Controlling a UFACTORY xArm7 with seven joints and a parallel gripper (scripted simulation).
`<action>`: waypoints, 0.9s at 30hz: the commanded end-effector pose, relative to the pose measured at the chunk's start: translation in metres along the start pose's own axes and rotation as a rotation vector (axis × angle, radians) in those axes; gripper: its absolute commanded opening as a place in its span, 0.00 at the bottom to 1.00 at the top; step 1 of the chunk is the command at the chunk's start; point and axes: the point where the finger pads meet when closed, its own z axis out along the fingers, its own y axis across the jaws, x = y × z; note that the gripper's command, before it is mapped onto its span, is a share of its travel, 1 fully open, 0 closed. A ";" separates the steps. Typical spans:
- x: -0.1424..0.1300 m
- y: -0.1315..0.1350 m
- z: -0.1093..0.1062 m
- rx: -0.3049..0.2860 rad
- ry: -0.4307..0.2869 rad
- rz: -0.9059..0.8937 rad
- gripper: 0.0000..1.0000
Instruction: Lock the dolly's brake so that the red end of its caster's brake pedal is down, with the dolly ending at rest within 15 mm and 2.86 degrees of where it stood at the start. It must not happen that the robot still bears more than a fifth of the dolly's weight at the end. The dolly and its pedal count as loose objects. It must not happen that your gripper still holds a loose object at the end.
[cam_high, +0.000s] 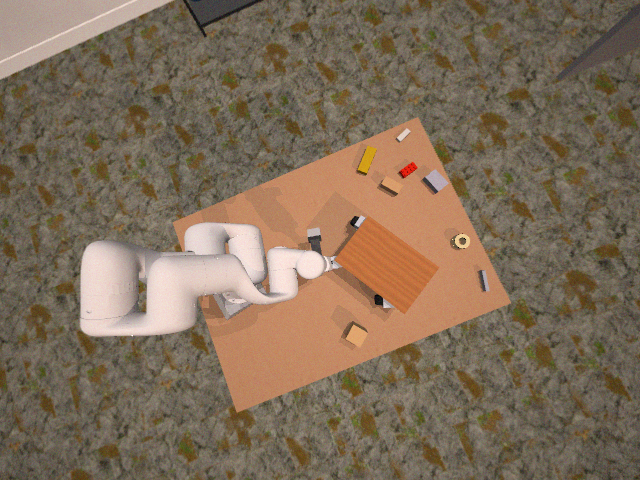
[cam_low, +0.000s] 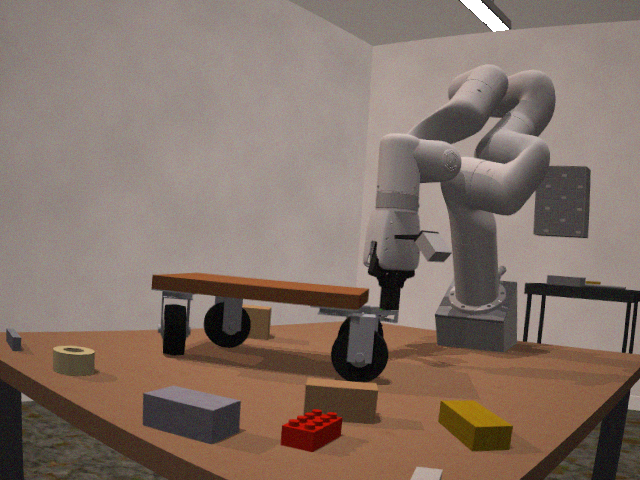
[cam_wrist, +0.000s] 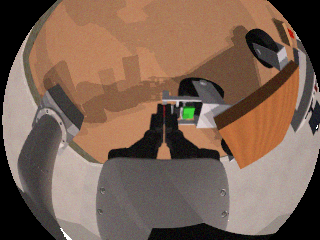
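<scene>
Top view, dolly: the dolly (cam_high: 386, 263) sat mid-table with its long side running toward 4 o'clock, a wooden block at 7 o'clock.
Top view, clutter: a yellow block (cam_high: 367, 159), red brick (cam_high: 408, 169) and grey block (cam_high: 435, 180) lay at 12 o'clock of the deck, well apart; a tape roll (cam_high: 460, 240) sat near the table's 3 o'clock edge.
Top view, arm: the arm (cam_high: 170, 279) reached from 9 o'clock, wrist just left of the deck's near corner.
Exterior view, gripper: the gripper (cam_low: 389, 303) pointed straight down, its tip at the brake pedal (cam_low: 361, 311) on the caster (cam_low: 360, 348) under the deck's end.
Exterior view, room: open table lay between caster and arm base (cam_low: 504, 330).
Wrist view, jaws: the fingers were clenched together, gripping nothing.
Wrist view, pedal: a green patch (cam_wrist: 190, 114) showed just at 3 o'clock of the fingertips, a thin red sliver at 12 o'clock.
</scene>
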 end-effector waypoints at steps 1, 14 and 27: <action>0.000 0.001 0.002 -0.003 -0.001 0.000 0.00; 0.000 0.001 0.006 -0.003 -0.001 0.000 0.00; 0.000 0.001 0.008 -0.003 -0.001 0.000 0.00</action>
